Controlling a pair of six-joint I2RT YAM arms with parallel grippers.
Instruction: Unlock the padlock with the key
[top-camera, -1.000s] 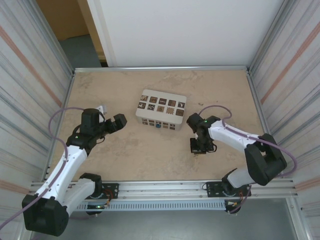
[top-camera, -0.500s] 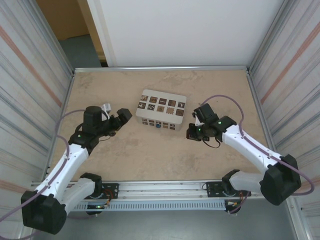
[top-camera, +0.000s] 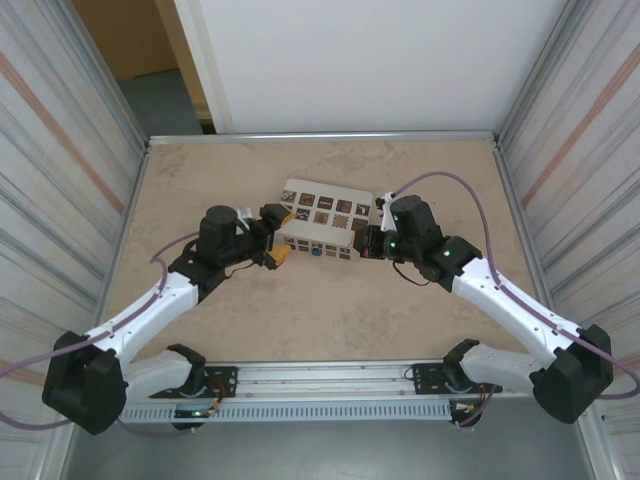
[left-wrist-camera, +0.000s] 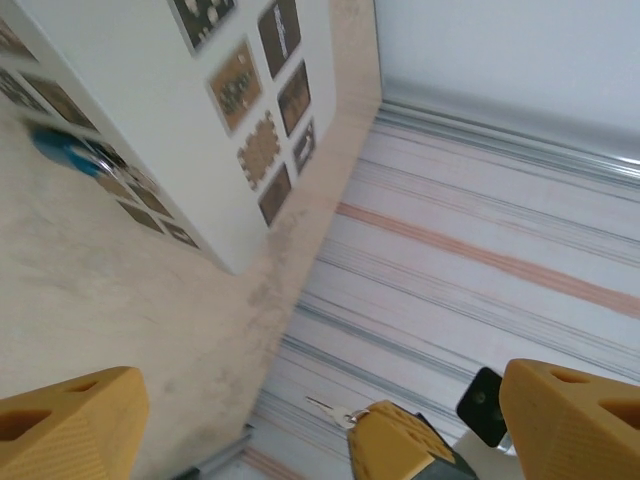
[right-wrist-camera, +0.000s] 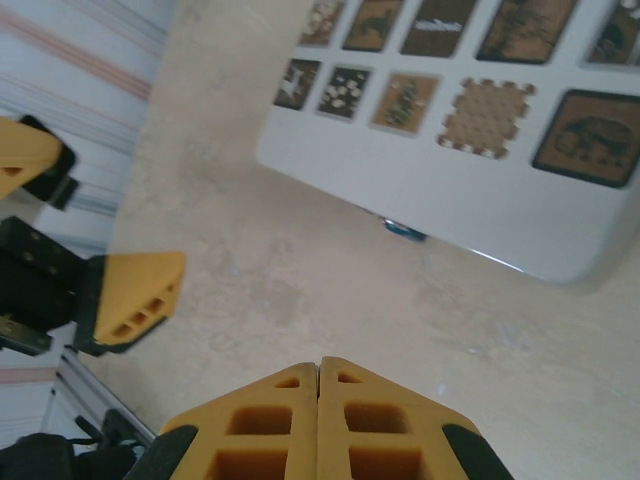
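Note:
The padlock (top-camera: 316, 251) is a tiny blue-and-silvery lock hanging low on the front face of the white box (top-camera: 322, 218), just above the table. It shows as a blue blur (left-wrist-camera: 65, 150) in the left wrist view and a small blue spot (right-wrist-camera: 405, 231) in the right wrist view. My right gripper (top-camera: 371, 243) sits by the box's right front corner, its fingers (right-wrist-camera: 318, 365) pressed together. In the left wrist view a small silver key (left-wrist-camera: 338, 410) sticks out of its yellow tip. My left gripper (top-camera: 277, 237) stands open at the box's left front corner, apart from the padlock.
The white box carries several dark patterned squares (right-wrist-camera: 486, 115) on its top. Corrugated metal walls (top-camera: 70, 180) close in the table on the left and right, with a white panel (top-camera: 370, 60) at the back. Bare table (top-camera: 320, 310) lies in front of the box.
My right gripper lifted off the table and swung left and forward to the box's right corner. My left gripper travelled right to the box's left front corner.

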